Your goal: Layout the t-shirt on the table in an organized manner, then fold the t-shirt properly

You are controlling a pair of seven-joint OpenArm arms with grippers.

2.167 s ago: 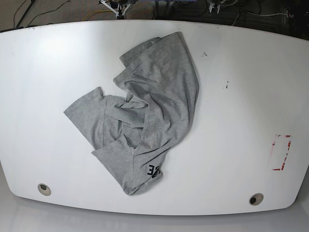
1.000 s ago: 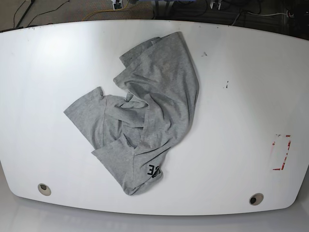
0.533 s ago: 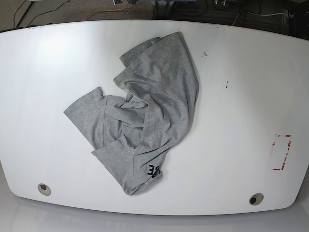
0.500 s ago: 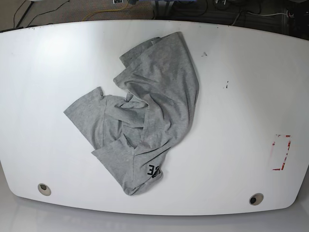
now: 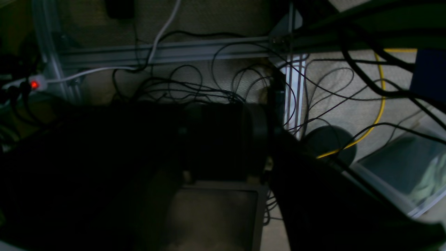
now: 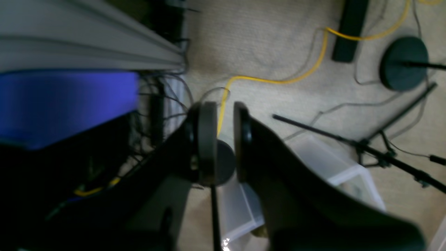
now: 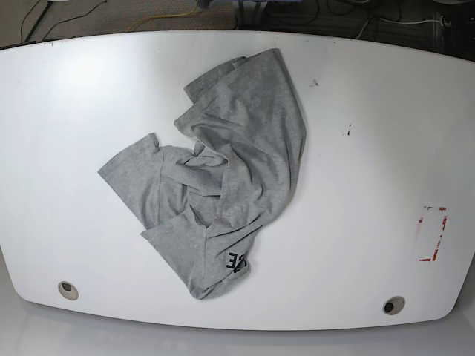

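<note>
Near the front edge, the t-shirt (image 7: 215,178) lies crumpled left of centre on the table (image 7: 371,148), reaching toward the far edge, while beyond it my right gripper (image 6: 221,139) holds its jaws narrowly apart over the floor and my left gripper's jaws are partly open.

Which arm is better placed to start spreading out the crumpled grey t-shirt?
Probably the right. The light grey cotton t-shirt lies mostly left of centre on the white table in the base view, the right arm's side. Neither arm is over the table.
</note>
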